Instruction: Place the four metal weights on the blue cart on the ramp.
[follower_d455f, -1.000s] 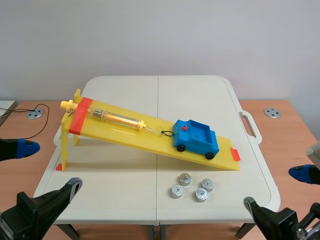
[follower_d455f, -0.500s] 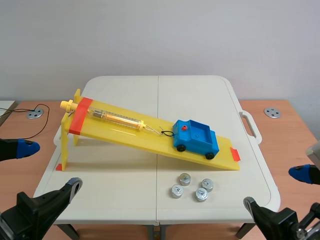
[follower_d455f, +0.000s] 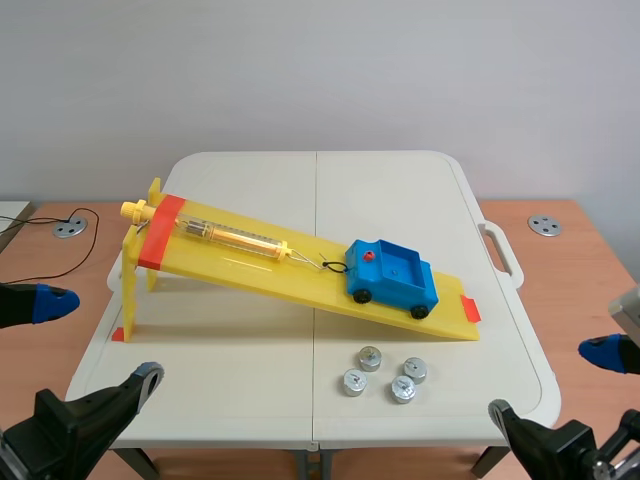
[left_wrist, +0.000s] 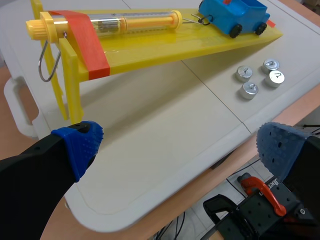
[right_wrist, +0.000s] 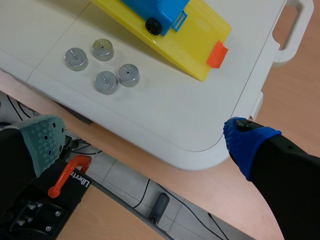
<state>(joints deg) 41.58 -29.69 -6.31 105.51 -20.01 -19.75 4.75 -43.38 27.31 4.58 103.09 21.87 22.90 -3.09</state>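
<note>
Several metal weights (follower_d455f: 384, 374) sit in a cluster on the white table (follower_d455f: 250, 380), just in front of the yellow ramp's (follower_d455f: 290, 270) low end. The blue cart (follower_d455f: 392, 277) rests low on the ramp, hooked to a clear spring scale (follower_d455f: 230, 238). My left gripper (left_wrist: 180, 150) is open near the table's front left edge, with the weights (left_wrist: 259, 77) far ahead to one side. My right gripper (right_wrist: 145, 140) is open over the table's front right corner. The weights (right_wrist: 103, 66) and the cart (right_wrist: 155, 10) lie ahead of it. Neither gripper holds anything.
The white table stands on a wooden desk, with a carry handle (follower_d455f: 502, 250) on its right side. Silver discs (follower_d455f: 70, 228) (follower_d455f: 545, 225) sit in the desk on both sides, and a black cable (follower_d455f: 55, 262) runs at the left. Clamps with orange levers (left_wrist: 260, 187) (right_wrist: 67, 176) are below the grippers.
Both arms have sunk very slightly in the scene view. The cart, the ramp and the weights have not moved.
</note>
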